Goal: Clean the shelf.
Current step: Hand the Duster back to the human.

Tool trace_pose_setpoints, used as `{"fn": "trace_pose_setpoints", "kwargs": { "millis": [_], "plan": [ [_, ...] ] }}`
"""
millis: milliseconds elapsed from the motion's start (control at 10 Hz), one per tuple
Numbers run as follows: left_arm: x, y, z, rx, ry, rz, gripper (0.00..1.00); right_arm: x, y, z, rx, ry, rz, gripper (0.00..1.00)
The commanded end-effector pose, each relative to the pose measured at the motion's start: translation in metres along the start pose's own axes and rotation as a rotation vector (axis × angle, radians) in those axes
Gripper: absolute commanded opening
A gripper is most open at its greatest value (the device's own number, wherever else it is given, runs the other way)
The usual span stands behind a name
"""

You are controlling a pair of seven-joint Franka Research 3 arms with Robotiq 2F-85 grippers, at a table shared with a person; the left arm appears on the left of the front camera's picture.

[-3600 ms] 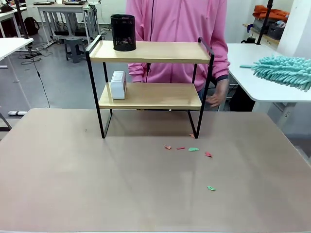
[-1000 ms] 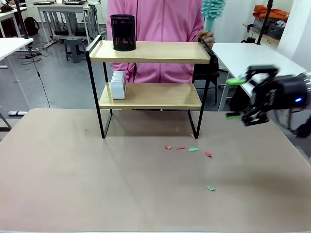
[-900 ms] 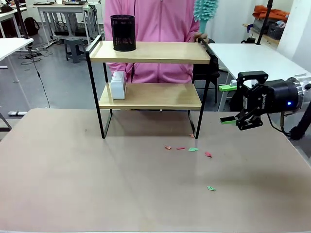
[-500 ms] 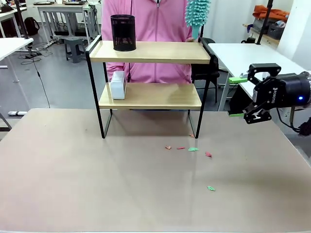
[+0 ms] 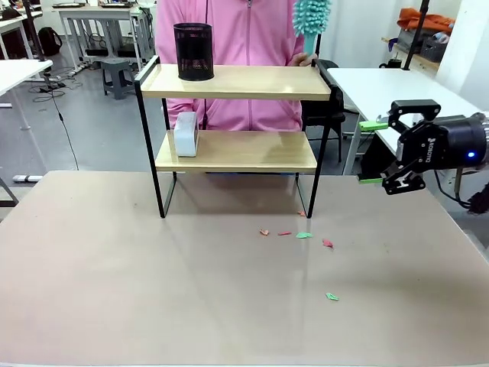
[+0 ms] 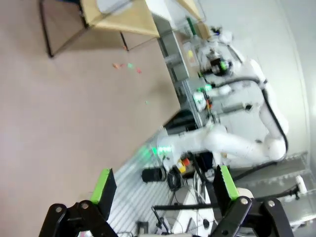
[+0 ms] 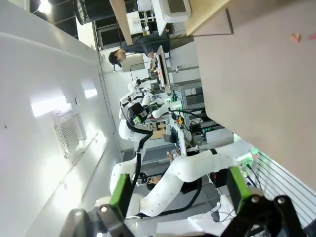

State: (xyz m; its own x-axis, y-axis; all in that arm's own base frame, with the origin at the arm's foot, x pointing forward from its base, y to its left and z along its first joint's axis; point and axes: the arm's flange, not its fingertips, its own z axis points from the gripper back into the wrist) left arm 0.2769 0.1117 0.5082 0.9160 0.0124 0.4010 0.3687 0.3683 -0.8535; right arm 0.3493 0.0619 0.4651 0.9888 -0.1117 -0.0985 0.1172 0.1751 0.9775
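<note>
The shelf stands at the table's far side, two light wooden boards in a black frame. A black mesh cup sits on its top board, a white box on the lower one. The person behind it holds a teal fluffy duster upright above the shelf's right end. My right gripper hovers open to the right of the shelf, nothing between its green pads. In the left wrist view my left gripper is open and empty above the table, with the shelf far off.
Several red and green paper scraps lie on the brown table in front of the shelf's right legs; another scrap lies nearer. A white table stands at the right behind my right gripper.
The person picked up the duster from the right table and raised it above the shelf. My right arm came in from the right and has held about still for the last half second.
</note>
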Motion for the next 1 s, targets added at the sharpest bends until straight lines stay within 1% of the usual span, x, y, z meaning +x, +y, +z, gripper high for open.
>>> {"fn": "trace_pose_setpoints", "kwargs": {
  "millis": [0, 100, 200, 300, 900],
  "plan": [
    [0.001, -0.005, -0.067, -0.001, 0.199, -0.017, 1.00, 0.009, -0.024, -0.030, 0.036, 0.014, 0.027, 1.00],
    [-0.001, -0.002, -0.092, 0.023, 0.230, -0.007, 1.00, 0.008, -0.030, -0.037, 0.040, 0.035, 0.044, 1.00],
    [-0.003, 0.003, -0.102, -0.016, 0.280, 0.042, 1.00, 0.009, -0.034, -0.039, 0.012, 0.039, 0.044, 1.00],
    [-0.002, -0.004, -0.075, -0.014, 0.193, -0.013, 1.00, 0.008, -0.018, -0.023, 0.018, 0.030, 0.011, 1.00],
    [-0.002, -0.004, -0.075, -0.014, 0.193, -0.013, 1.00, 0.008, -0.018, -0.023, 0.018, 0.030, 0.011, 1.00]
  ]
}}
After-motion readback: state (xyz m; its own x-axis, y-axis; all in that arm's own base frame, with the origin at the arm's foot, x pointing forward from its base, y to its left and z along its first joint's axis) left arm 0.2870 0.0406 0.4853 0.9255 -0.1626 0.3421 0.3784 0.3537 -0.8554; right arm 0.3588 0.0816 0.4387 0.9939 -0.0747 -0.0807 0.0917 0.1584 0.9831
